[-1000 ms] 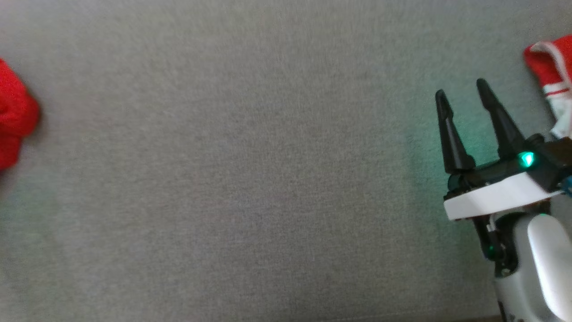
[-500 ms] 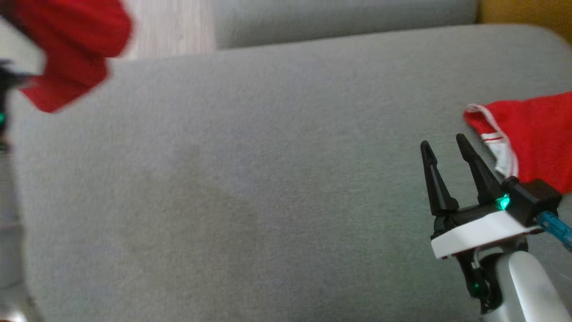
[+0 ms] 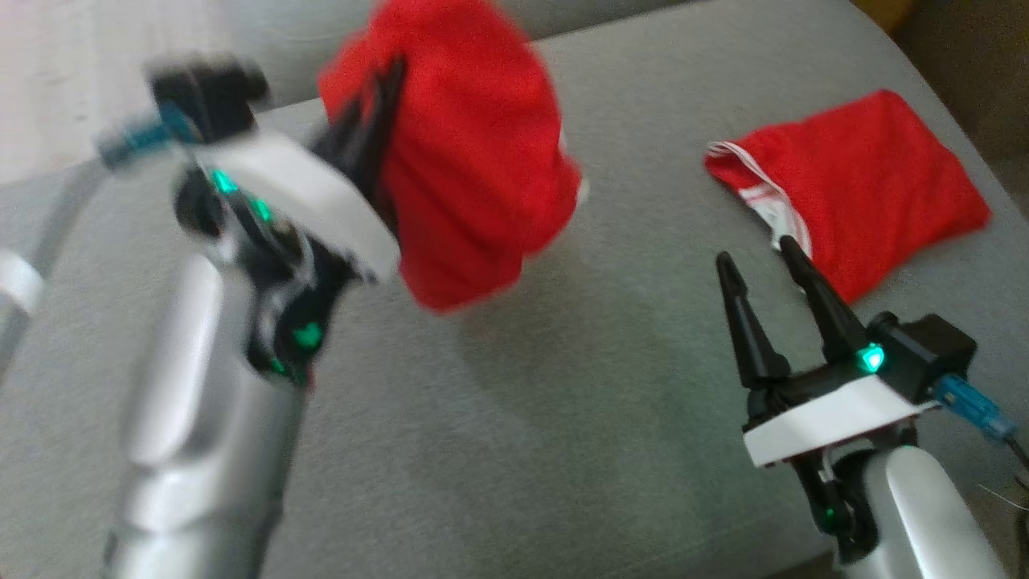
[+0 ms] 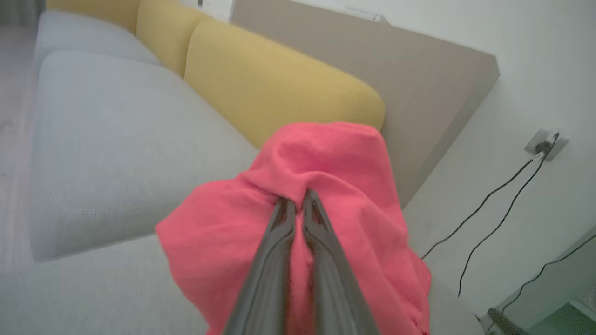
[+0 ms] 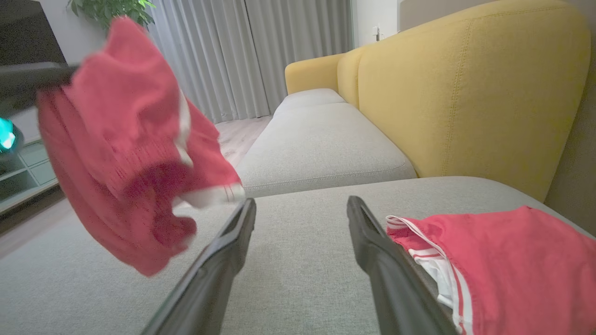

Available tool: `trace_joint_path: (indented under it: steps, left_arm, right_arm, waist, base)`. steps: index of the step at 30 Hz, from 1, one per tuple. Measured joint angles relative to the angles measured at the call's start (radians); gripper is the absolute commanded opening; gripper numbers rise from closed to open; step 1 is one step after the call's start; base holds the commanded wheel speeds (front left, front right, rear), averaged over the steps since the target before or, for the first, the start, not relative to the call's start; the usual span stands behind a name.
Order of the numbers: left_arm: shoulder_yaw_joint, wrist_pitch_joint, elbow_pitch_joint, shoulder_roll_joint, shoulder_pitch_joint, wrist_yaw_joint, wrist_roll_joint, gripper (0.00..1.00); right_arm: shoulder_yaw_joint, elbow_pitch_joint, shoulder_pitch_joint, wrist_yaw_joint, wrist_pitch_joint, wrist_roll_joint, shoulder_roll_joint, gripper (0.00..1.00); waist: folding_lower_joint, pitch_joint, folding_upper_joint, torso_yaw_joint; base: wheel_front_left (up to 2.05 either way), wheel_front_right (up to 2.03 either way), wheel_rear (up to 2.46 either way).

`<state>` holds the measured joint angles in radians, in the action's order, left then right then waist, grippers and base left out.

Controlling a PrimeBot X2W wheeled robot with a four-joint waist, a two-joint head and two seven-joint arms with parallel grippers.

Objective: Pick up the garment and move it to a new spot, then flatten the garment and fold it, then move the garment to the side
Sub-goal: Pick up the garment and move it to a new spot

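Observation:
A crumpled red garment (image 3: 470,153) hangs in the air above the grey sofa seat (image 3: 563,386), gathered in a bunch. My left gripper (image 3: 384,80) is shut on its upper folds; in the left wrist view the two fingers pinch the red garment (image 4: 321,195) at the left gripper's (image 4: 297,201) tips. The same garment (image 5: 125,144) dangles at the left of the right wrist view, showing a white trim. My right gripper (image 3: 756,253) stands open over the seat at the lower right, with nothing between its fingers (image 5: 233,242).
A second red garment (image 3: 864,185) with white striped trim lies folded on the seat at the right, just beyond the right gripper's tips. Yellow backrest cushions (image 5: 465,88) border the seat. Another grey seat section (image 5: 321,139) lies further along, with wooden floor beyond.
The head camera has swung, shifting the whole view. The left arm has come in from the left carrying the red garment toward the middle of the seat. The right gripper stays open.

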<state>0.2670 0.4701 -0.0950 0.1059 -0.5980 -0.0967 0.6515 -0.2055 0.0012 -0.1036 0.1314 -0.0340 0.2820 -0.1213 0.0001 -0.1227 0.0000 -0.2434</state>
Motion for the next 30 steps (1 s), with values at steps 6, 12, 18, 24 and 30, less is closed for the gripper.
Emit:
trace_joint_path:
  steps: [6, 12, 18, 24, 30]
  left_arm:
    - [0.024, -0.16, -0.184, -0.02, 0.123, 0.0, -0.038, 0.0]
    - [0.047, -0.33, -0.404, -0.026, 0.173, 0.004, -0.098, 1.0]
    - [0.014, -0.554, -0.407, -0.01, 0.205, -0.009, -0.106, 1.0]
    - [-0.073, -0.701, -0.263, 0.087, 0.383, 0.027, -0.138, 1.0]
    - [-0.142, -0.719, -0.116, 0.126, 0.594, 0.091, -0.175, 1.0]
  right_arm:
    - [-0.026, 0.004, -0.035, 0.0, -0.002, 0.009, 0.002, 1.0]
    - [-0.025, 0.018, -0.036, 0.0, -0.01, 0.01, 0.002, 1.0]
    - [-0.001, 0.025, -0.024, 0.0, -0.008, 0.01, -0.008, 1.0]
    - [0.054, 0.025, 0.031, 0.0, 0.012, 0.01, -0.011, 1.0]
    - [0.1, 0.037, 0.094, 0.0, 0.022, 0.01, -0.009, 1.0]
  waist:
    - [0.0, -0.023, 0.0, -0.071]
    - [0.0, -0.026, 0.0, -0.1]
    - [0.0, 0.006, 0.0, -0.058]
    - [-0.0001, 0.05, 0.0, 0.014]
    - [-0.0002, 0.085, 0.0, 0.097]
  base:
    - [0.0, 0.0, 0.0]
    - [0.0, 0.0, 0.0]
    - [0.0, 0.0, 0.0]
    - [0.0, 0.0, 0.0]
    - [0.0, 0.0, 0.0]
